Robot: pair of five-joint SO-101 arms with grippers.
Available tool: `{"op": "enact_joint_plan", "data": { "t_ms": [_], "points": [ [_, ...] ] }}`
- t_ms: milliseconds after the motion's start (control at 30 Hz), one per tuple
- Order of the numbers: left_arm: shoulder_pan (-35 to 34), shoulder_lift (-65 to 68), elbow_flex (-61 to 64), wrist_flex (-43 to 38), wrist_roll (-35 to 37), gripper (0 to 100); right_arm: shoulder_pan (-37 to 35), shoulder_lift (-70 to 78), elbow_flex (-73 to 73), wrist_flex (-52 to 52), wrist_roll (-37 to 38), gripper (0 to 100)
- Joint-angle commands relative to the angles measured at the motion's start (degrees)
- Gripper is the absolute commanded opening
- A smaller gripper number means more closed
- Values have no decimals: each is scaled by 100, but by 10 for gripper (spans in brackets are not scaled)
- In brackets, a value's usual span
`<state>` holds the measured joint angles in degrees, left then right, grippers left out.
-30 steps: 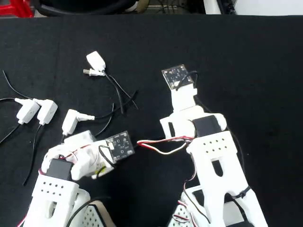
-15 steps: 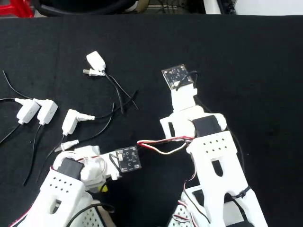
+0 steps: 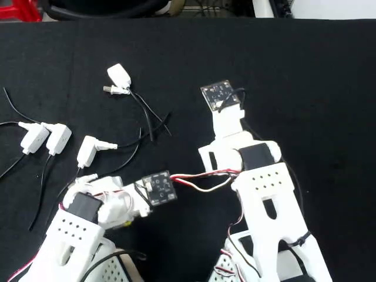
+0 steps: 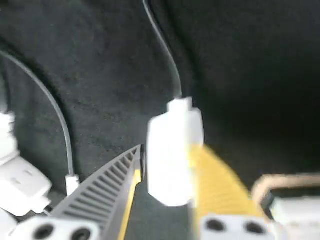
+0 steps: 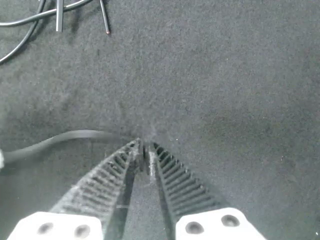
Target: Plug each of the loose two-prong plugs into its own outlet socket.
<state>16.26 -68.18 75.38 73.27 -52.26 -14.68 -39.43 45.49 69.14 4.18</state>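
Jaws on your left gripper are clamping a white plug. The grey ribbed finger is pressing one flank and the yellow finger the other. Its thin cable is trailing away over the black desk. Prongs are not showing in the wrist view, so I cannot tell which way they are pointing.

Compared with a second ago, this arm is sitting drawn back toward its base with the wrist rolled. I am reading that as pickup still under way, with carrying and lining up the prongs coming next.

Jaws on your right gripper are resting all but closed with a thin cable between them, tips low over bare cloth. This dark cable is running in from the left. That arm is holding the same pose across the second.

Farther out, nothing is shifting:
- a second plug is lying just beyond your left gripper
- a pair of white pieces are touching each other near the desk's left side
- a fourth plug is lying well apart, farther up

I cannot tell which white piece is a socket, so you are still needing a target before inserting.
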Motion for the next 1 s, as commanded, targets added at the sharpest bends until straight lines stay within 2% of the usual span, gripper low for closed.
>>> {"op": "enact_joint_plan", "data": {
  "t_ms": [0, 100, 267, 467, 567, 767, 967],
  "points": [
    [180, -53, 180, -193, 62, 143, 79, 22, -127, -44, 53, 13],
    [180, -62, 224, -141, 44, 216, 79, 22, -127, -44, 53, 13],
    [110, -62, 48, -185, 79, 195, 79, 22, -127, -44, 53, 13],
    [-708, -9, -769, -202, -26, 191, 79, 22, -127, -44, 53, 13],
    [-1077, 35, -919, -343, -536, 190, 79, 22, -127, -44, 53, 13],
    [-1174, 1196, -435, -1292, -695, 189, 79, 22, -127, -44, 53, 13],
    [-1182, 2479, -435, -1090, -1916, 188, 79, 22, -127, -44, 53, 13]
  ]
}}
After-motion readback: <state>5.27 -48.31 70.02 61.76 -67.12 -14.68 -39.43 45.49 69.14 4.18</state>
